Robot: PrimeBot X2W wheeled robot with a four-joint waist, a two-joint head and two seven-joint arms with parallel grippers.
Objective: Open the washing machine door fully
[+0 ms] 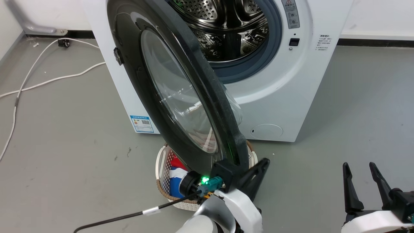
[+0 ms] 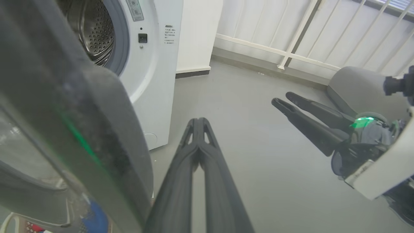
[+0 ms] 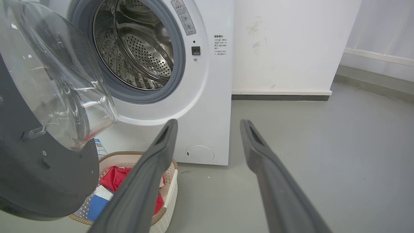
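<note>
Tightly closed left pincer (image 2: 198,121) beside door (image 2: 97,136)

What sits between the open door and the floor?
A white laundry basket of red and blue clothes, directly beneath the washing machine door; clearest in the right wrist view.

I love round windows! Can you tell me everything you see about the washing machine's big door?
The washing machine door is a big round disc, shiny black like plastic, with a clear glass bowl bulging from its middle towards the drum. It stands swung about halfway open, hinged on the left, with its thin edge towards the head camera. Its bottom hangs over a white laundry basket. The left gripper, fingers shut, sits right beside the lower rim; whether it touches is hard to tell.
</note>
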